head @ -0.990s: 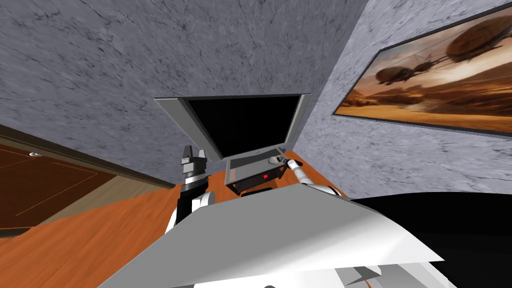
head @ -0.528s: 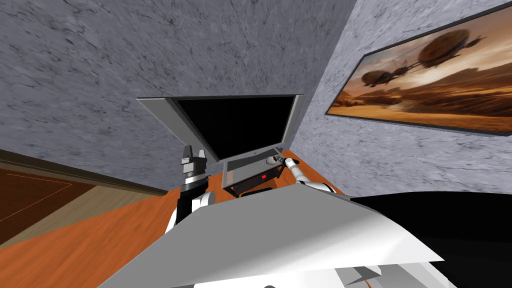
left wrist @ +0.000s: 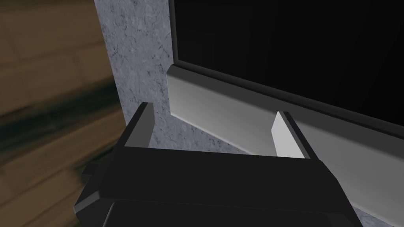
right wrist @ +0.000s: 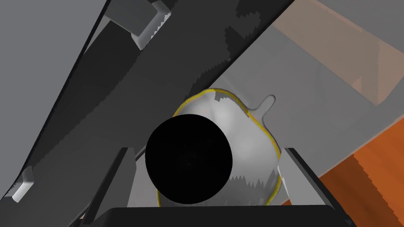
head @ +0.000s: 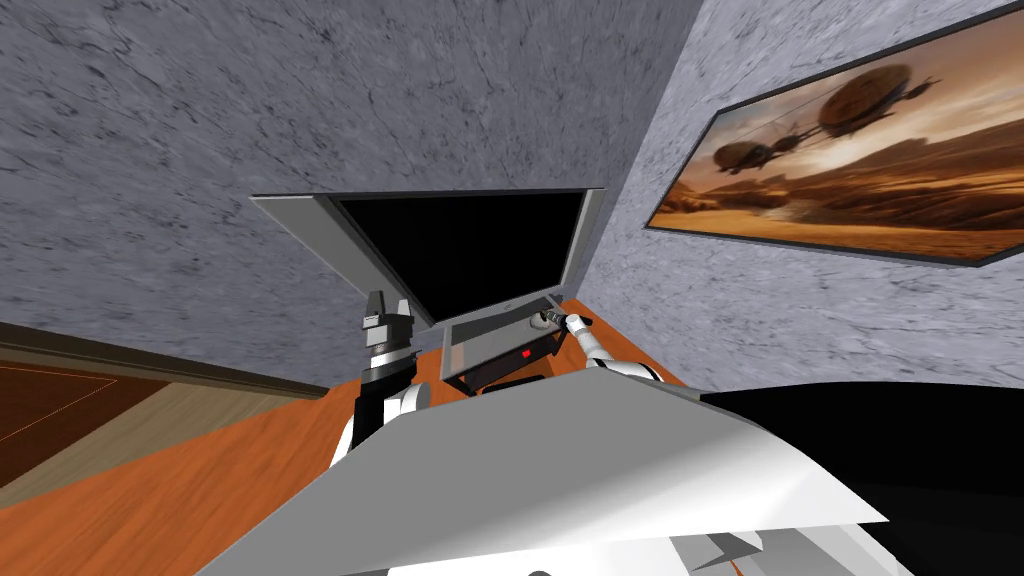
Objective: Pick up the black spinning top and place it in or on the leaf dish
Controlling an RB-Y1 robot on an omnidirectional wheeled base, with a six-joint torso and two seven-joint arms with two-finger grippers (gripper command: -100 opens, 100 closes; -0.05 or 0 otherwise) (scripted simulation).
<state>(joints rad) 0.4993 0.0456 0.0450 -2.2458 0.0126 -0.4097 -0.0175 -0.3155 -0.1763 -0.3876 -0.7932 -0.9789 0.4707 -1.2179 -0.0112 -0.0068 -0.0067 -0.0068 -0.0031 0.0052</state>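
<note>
The black spinning top [right wrist: 188, 159] shows as a round black disc over the leaf dish [right wrist: 252, 138], a pale grey bowl with a yellow rim and a short stem. My right gripper [right wrist: 209, 173] is open around it, with one finger [right wrist: 128, 173] on each side and gaps between them and the top. In the head view the right gripper [head: 558, 320] is at the right end of the grey TV stand [head: 480, 340]. My left gripper [left wrist: 213, 126] is open and empty in front of the TV's left bezel, and it stands raised left of the stand [head: 385, 318].
A TV with a black screen [head: 470, 250] stands on the stand, in the corner of two grey walls. A dark device with a red light [head: 525, 353] sits under the stand's top. A framed picture [head: 850, 170] hangs on the right wall. The floor [head: 180, 480] is orange wood.
My head camera has turned, so the TV and the picture have slid left. The right hand has stayed at the dish and its fingers have spread off the top.
</note>
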